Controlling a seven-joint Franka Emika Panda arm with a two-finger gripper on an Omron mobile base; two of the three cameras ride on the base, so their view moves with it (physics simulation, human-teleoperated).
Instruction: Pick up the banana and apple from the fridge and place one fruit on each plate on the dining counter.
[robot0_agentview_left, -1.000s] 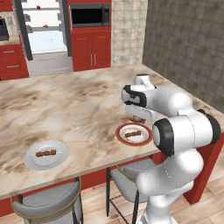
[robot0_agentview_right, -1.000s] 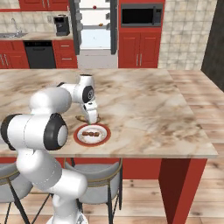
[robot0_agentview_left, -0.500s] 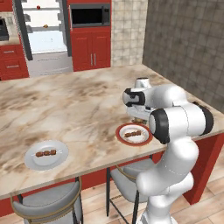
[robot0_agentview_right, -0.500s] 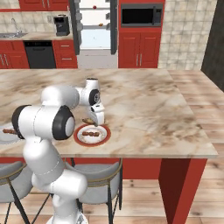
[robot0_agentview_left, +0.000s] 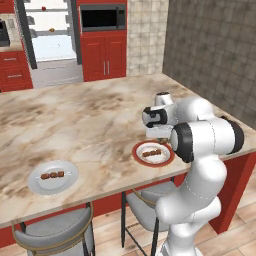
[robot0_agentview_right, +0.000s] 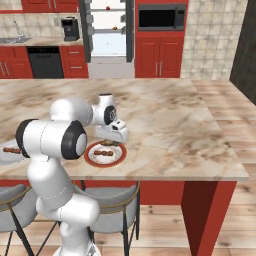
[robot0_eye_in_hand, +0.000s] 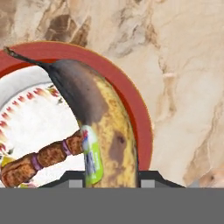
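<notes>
The banana (robot0_eye_in_hand: 103, 127), yellow with dark brown patches and a green sticker, is clamped between my fingertips (robot0_eye_in_hand: 72, 177), so my gripper (robot0_eye_in_hand: 111, 177) is shut on it. It hangs just above the far edge of the red-rimmed plate (robot0_eye_in_hand: 135, 109), which holds a brown skewer of food. On the dining counter (robot0_agentview_left: 90, 115) my gripper (robot0_agentview_left: 159, 134) (robot0_agentview_right: 111, 141) hovers over that plate (robot0_agentview_left: 153, 153) (robot0_agentview_right: 105, 154). The plain grey plate (robot0_agentview_left: 52, 176) lies to the left. The fridge (robot0_agentview_left: 50, 35) stands open at the back, with a small red apple (robot0_agentview_left: 44, 8) (robot0_agentview_right: 108, 7) on an upper shelf.
Two grey stools (robot0_agentview_left: 55, 235) (robot0_agentview_left: 145, 205) are tucked under the counter's near edge. Red cabinets and a microwave (robot0_agentview_left: 102, 17) line the back wall. The marbled top stretches bare to the right of the plate (robot0_agentview_right: 175, 135).
My gripper has carried the banana down and a little sideways, from above the counter behind the red-rimmed plate to just over the plate's edge. The arm's elbow has swung along.
</notes>
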